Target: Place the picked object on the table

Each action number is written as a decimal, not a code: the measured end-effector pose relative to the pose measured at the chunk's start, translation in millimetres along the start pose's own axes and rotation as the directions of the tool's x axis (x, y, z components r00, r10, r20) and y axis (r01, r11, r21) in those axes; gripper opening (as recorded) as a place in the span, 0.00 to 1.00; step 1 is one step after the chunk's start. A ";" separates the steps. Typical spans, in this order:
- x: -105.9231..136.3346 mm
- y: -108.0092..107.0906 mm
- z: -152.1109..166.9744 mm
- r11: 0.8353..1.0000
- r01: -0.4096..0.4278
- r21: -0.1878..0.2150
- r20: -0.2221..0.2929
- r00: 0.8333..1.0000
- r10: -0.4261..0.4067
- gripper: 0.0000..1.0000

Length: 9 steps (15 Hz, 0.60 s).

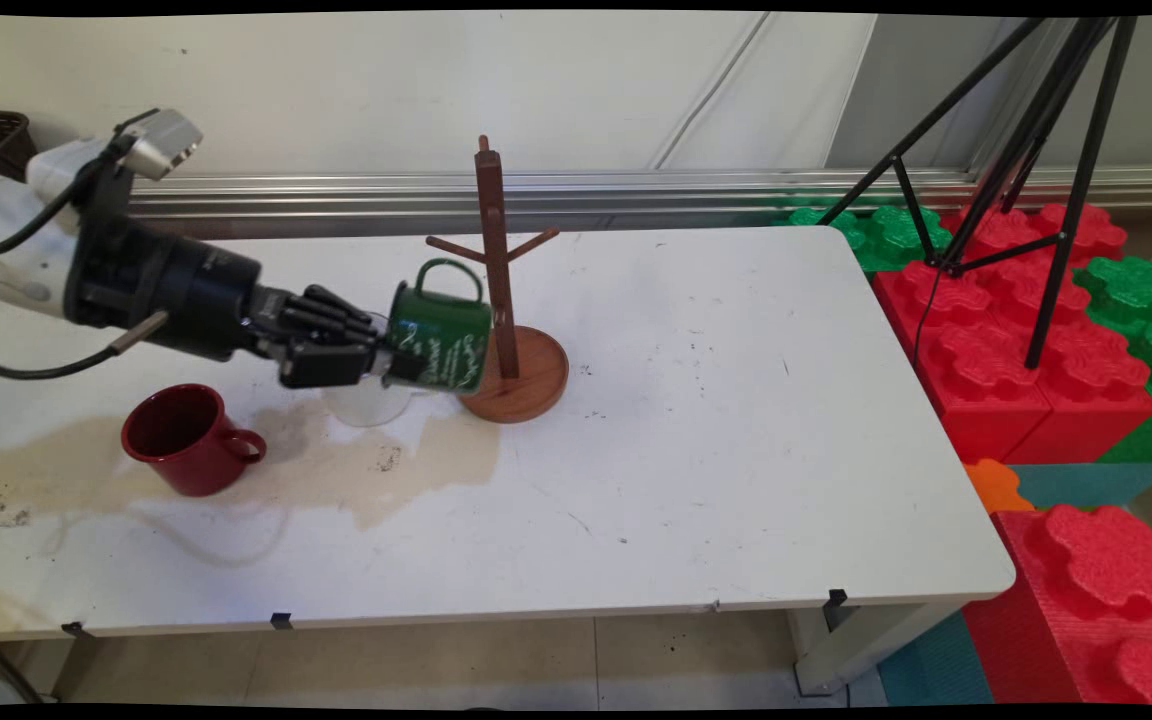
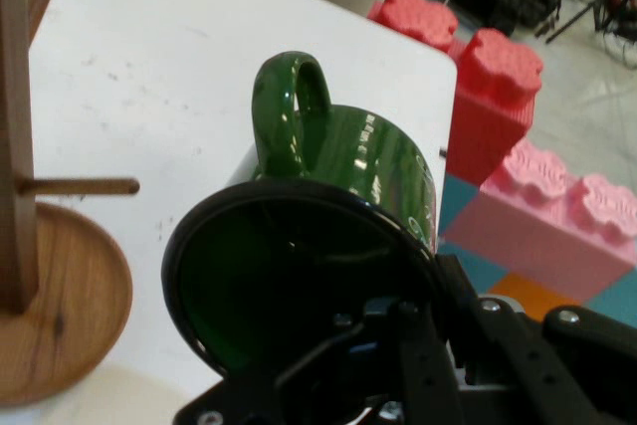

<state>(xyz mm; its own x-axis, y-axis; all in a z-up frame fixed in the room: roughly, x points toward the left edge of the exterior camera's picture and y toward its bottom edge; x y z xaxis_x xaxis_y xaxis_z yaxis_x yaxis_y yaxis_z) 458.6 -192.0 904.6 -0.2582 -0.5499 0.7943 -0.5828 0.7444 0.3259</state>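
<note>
Green mug held on its side, just beside the mug tree.

The gripper (image 1: 391, 362) has its fingers clenched on the rim of the green mug (image 1: 441, 335), one inside the mouth and one outside, handle up, lifted off the desk (image 1: 716, 420). The mug hangs just left of the wooden mug tree (image 1: 501, 290), over the edge of its round base, the handle near the tree's left peg. A clear glass (image 1: 366, 400) stands under the gripper; a red mug (image 1: 186, 440) sits well left of the tree in the arm's brownish shadow. Right of the tree the desk lies open to its far edge, with foam blocks (image 1: 1016, 330) beyond.
</note>
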 end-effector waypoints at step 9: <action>-7.9 1.9 -38.9 0.995 -0.083 0.063 0.144 0.987 0.073 0.00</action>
<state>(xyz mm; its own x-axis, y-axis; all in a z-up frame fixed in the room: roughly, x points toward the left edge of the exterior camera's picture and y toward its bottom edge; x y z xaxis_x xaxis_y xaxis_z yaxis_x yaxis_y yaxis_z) 489.5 -171.4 918.9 -0.4084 -0.5425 0.7341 -0.6065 0.7623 0.2259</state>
